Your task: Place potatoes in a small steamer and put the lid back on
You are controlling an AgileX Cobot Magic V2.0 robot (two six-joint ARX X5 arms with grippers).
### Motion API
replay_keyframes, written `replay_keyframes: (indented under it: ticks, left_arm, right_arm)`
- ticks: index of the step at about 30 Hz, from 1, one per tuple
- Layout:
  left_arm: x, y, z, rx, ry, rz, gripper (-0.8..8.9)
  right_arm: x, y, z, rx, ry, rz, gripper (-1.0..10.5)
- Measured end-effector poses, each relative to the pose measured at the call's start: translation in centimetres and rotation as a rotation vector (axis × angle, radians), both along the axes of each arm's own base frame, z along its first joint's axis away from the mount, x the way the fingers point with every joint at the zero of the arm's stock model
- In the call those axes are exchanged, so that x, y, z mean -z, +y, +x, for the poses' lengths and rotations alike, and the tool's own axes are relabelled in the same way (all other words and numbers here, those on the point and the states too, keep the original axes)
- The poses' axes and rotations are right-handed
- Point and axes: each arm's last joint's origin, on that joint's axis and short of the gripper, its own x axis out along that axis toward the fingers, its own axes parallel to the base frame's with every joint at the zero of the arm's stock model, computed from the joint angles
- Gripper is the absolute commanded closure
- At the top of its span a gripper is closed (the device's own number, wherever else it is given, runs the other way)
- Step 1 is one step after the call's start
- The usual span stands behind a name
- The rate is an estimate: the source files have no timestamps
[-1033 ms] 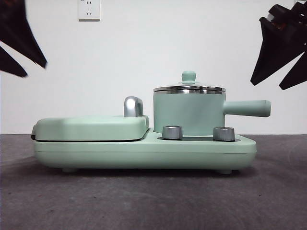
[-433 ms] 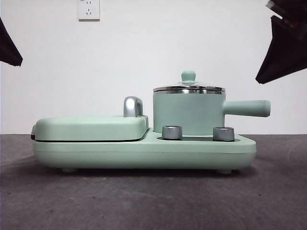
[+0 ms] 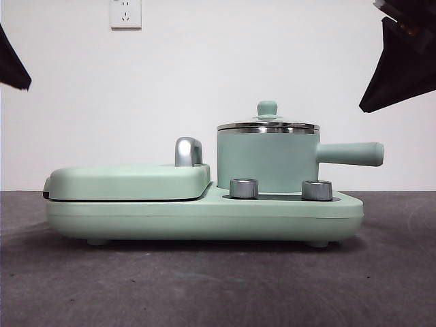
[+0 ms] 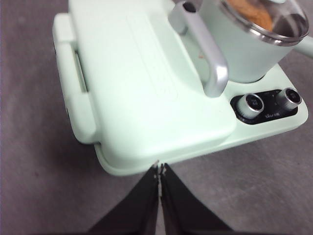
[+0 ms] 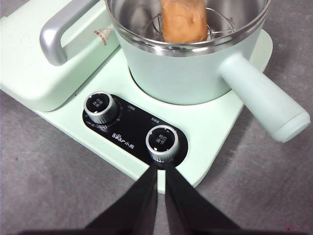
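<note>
Behind everything stands a plain white wall [image 3: 272, 61] with a white socket [image 3: 126, 13] high on it. Below it my bench [image 3: 218, 286] runs dark grey, matte and slightly mottled. On the bench sits the mint-green cooker base [image 3: 204, 218] on small feet, with two steel knobs [image 3: 244, 189] set in a black panel at its front.

On the base's left half lies the flat griddle cover [image 3: 129, 180], shut, with a chrome handle [image 3: 189, 151] rising beside the pot. On the right half stands the small steamer [image 3: 267, 163], upright, its straight handle [image 3: 351, 154] pointing away from the griddle. The lid [image 3: 267, 122] rests on its steel rim, green knob on top. Through the glass the potato [image 5: 183, 19] shows, orange-brown, lying on a wire rack inside the pot.

My left tool [image 4: 159, 169] hangs over the bench just off the griddle's corner, jaws pressed together, holding nothing. My right tool [image 5: 160, 169] hovers just in front of the nearer knob, jaws nearly touching, also bare. In the front view both arms show only as black tips at the top corners, well apart from the cooker.
</note>
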Motion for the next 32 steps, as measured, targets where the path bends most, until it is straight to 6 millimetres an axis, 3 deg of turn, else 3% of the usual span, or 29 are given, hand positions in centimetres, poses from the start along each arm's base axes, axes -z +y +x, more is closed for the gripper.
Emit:
replay_keyframes:
  ticks: [4,12,20,25,32]
  left_arm:
    - [0.4,1.6,-1.5,-0.091,-0.187,-0.003,8.08]
    - [6.6,5.3,-5.1,-0.505,-0.36,0.093,8.08]
    - [11.5,5.7,-4.7,-0.533,-0.432,0.083,8.08]
    - [11.2,5.4,-4.5,-0.46,-0.507,0.013,8.08]
    - [11.3,5.2,-4.5,-0.415,-0.477,-0.067,8.08]
  right_arm:
    - [0.0,0.0,0.0,0.0,-0.001,0.0,9.2]
    - [-0.1,0.0,0.1,0.0,-0.015,0.005,9.2]
    - [-0.1,0.0,0.1,0.0,-0.016,0.006,9.2]
    - [-0.2,0.0,0.1,0.0,-0.017,0.006,9.2]
    - [-0.3,0.1,0.2,0.0,-0.036,0.013,9.3]
